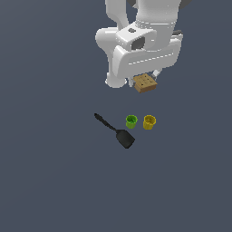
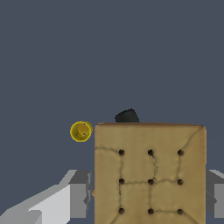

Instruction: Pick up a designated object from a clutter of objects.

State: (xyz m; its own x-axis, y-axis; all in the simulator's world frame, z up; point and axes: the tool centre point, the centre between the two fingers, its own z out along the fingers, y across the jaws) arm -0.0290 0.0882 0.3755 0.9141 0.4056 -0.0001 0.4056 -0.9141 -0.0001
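Observation:
The tan dotted block (image 1: 145,84) sits between my gripper's (image 1: 146,78) fingers, raised off the grey floor and apart from the other objects. In the wrist view the block (image 2: 150,175) fills the space between the two grey fingers (image 2: 78,194), which press on its sides. My gripper (image 2: 148,199) is shut on it. On the floor below lie the green cup (image 1: 131,121), the yellow cup (image 1: 149,122) and the black spatula (image 1: 115,131). The wrist view shows the yellow cup (image 2: 81,131) and a dark bit of the spatula (image 2: 127,116); the green cup is hidden there.
The flat grey floor (image 1: 45,181) stretches all around the two cups and the spatula. The arm's white body (image 1: 140,41) hangs above the block at the top of the exterior view.

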